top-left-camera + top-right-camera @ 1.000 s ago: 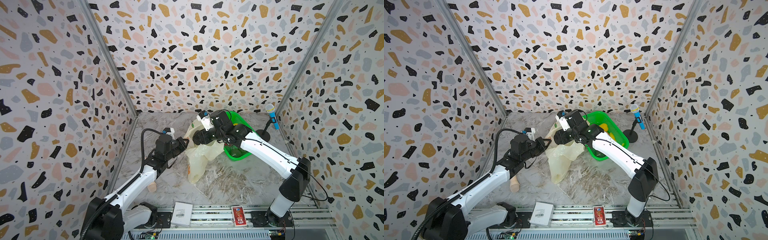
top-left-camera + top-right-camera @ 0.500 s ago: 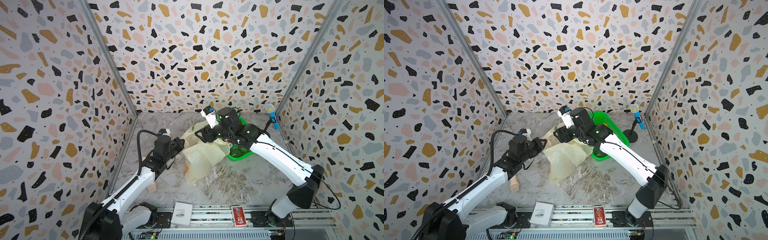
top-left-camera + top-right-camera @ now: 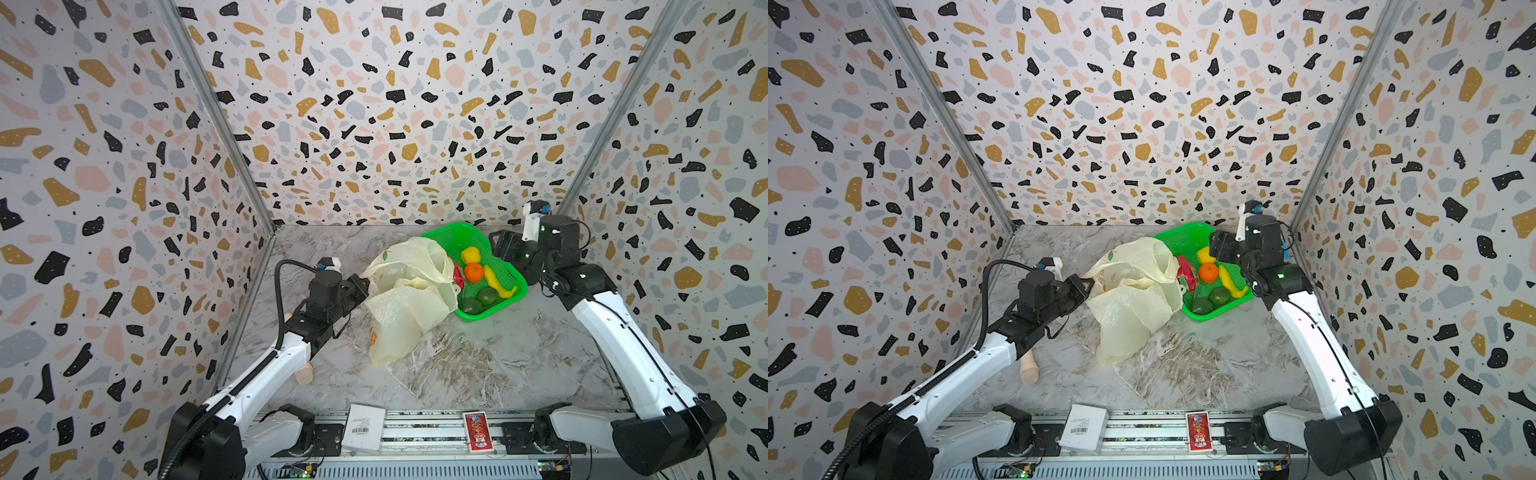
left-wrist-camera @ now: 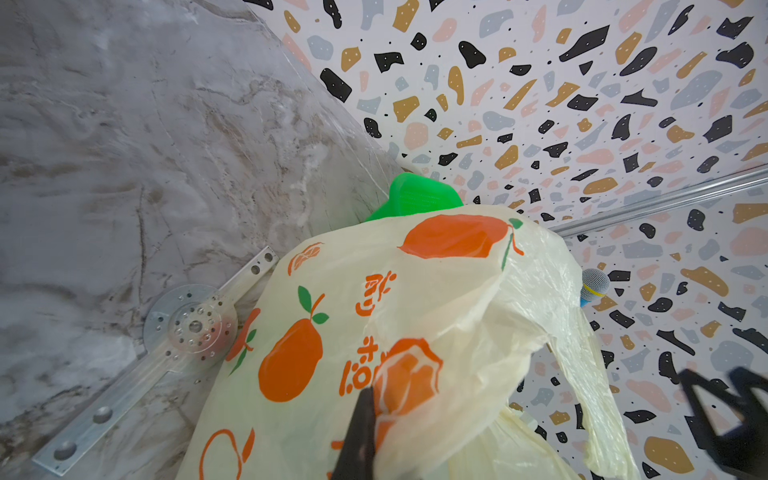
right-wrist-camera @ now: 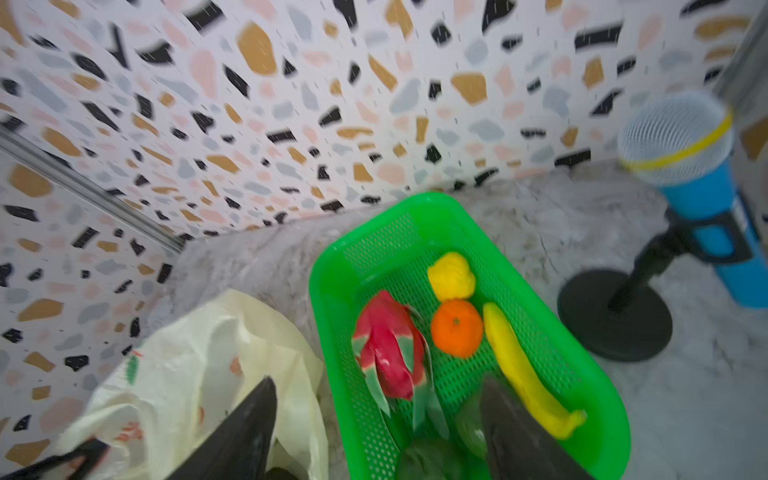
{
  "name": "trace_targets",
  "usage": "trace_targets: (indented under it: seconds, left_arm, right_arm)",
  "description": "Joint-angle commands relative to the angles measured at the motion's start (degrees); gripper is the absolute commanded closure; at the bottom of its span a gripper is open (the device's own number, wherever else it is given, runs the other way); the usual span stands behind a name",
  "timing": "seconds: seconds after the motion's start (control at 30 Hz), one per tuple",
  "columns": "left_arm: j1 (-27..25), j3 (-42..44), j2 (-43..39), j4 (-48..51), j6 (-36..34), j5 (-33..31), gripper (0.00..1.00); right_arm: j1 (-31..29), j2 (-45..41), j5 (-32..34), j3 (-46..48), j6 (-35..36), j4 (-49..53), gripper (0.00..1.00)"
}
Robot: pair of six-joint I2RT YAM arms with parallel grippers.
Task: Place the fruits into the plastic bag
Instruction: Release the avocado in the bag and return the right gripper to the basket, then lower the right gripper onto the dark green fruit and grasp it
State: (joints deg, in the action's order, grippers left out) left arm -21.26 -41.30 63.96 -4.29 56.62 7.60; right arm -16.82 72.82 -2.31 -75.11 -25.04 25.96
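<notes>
The pale yellow plastic bag (image 3: pixel 409 295) printed with orange fruits lies crumpled mid-table, against the left side of the green basket (image 3: pixel 451 237). My left gripper (image 3: pixel 365 286) is shut on the bag's left edge; in the left wrist view one dark finger (image 4: pixel 361 432) pinches the film. The remaining fruits lie in the basket: a yellow one (image 3: pixel 470 254), an orange (image 3: pixel 474 272), a banana (image 3: pixel 496 284), two dark green ones (image 3: pixel 487 296) and a red-pink one (image 5: pixel 388 345), half hidden behind the bag in both top views. My right gripper (image 3: pixel 498 249) hangs open and empty over the basket's far right side.
A blue microphone (image 5: pixel 681 166) on a black round stand stands right of the basket, behind my right arm in both top views. A wooden peg (image 3: pixel 304 376) lies near my left arm. A white box (image 3: pixel 365 426) and a red card pack (image 3: pixel 478 430) sit on the front rail.
My right gripper has let go of a dark round fruit over the bag, opened wider and swung back to the right, over the basket's far side. The bag has sagged. My left gripper keeps its hold.
</notes>
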Motion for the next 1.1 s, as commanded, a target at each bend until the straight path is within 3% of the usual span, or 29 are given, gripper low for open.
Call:
trace_targets:
  seconds: [0.0, 0.43, 0.97, 1.07]
  left_arm:
    - [0.29, -0.54, 0.39, -2.12, 0.12, 0.64, 1.0]
    - [0.33, -0.12, 0.35, -2.73, -0.06, 1.28, 1.0]
    - [0.43, 0.87, -0.12, -4.14, 0.06, 1.18, 1.0]
    - [0.43, 0.54, -0.07, -4.16, -0.02, 1.28, 1.0]
  right_arm:
    - [-0.35, 4.46, -3.76, 2.22, 0.77, 6.24, 0.23]
    - [-6.21, 19.4, -3.09, 3.9, 7.01, 11.47, 0.24]
    - [-8.83, 28.95, 0.81, 5.88, 7.77, 12.47, 0.23]
    - [-9.02, 29.9, 0.73, 6.84, 7.45, 10.85, 0.29]
